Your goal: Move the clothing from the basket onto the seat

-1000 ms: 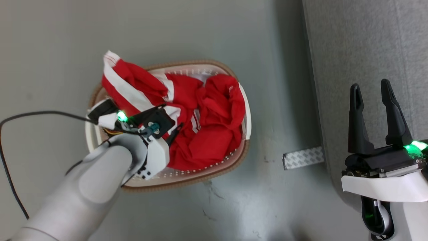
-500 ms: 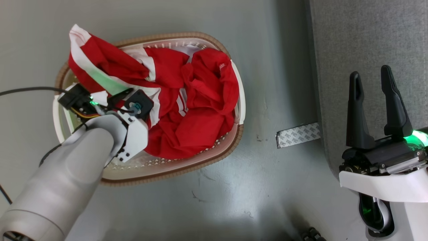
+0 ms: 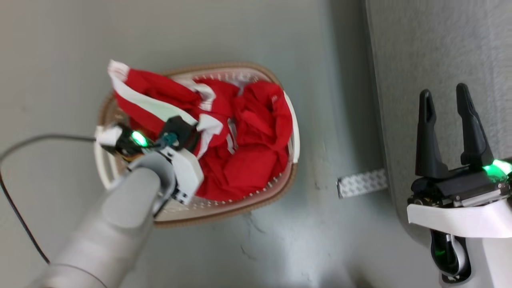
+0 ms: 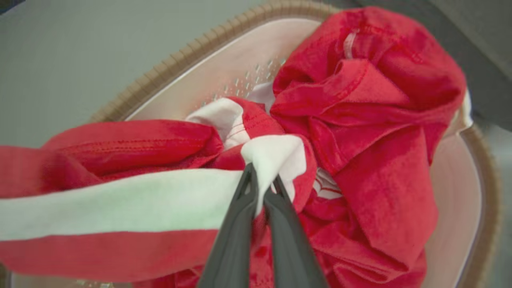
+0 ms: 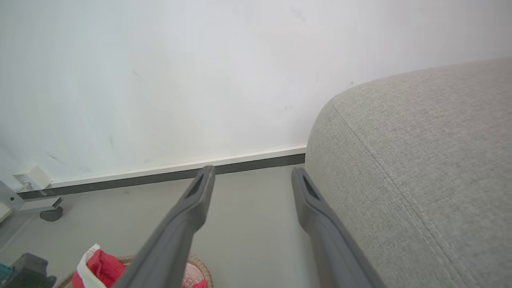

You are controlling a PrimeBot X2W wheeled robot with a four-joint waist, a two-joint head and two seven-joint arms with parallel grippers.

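The clothing [image 3: 256, 152] is a heap of bright red fabric with white stripes that fills the basket [image 3: 240, 214], a white oval tub with a brown rim on the floor. My left gripper [image 4: 262, 176] reaches down into the heap and is shut on a white fold of the clothing [image 4: 380, 140]. A striped end hangs over the basket's far left rim [image 4: 192, 52]. My right gripper [image 3: 444, 94] stands open and empty beside the grey seat [image 3: 440, 40]. In the right wrist view the right gripper [image 5: 253, 172] points along the seat's [image 5: 420, 160] rounded edge.
A strip of patterned tape [image 3: 362, 183] lies on the floor between basket and seat. A black cable [image 3: 16, 208] loops from my left wrist over the floor. The wall's baseboard [image 5: 160, 176] runs behind, with a wheeled stand foot [image 5: 50, 214] at the left.
My left gripper has closed on a white fold of the clothing. The head view has shifted with the camera. The right gripper keeps its place and stays open.
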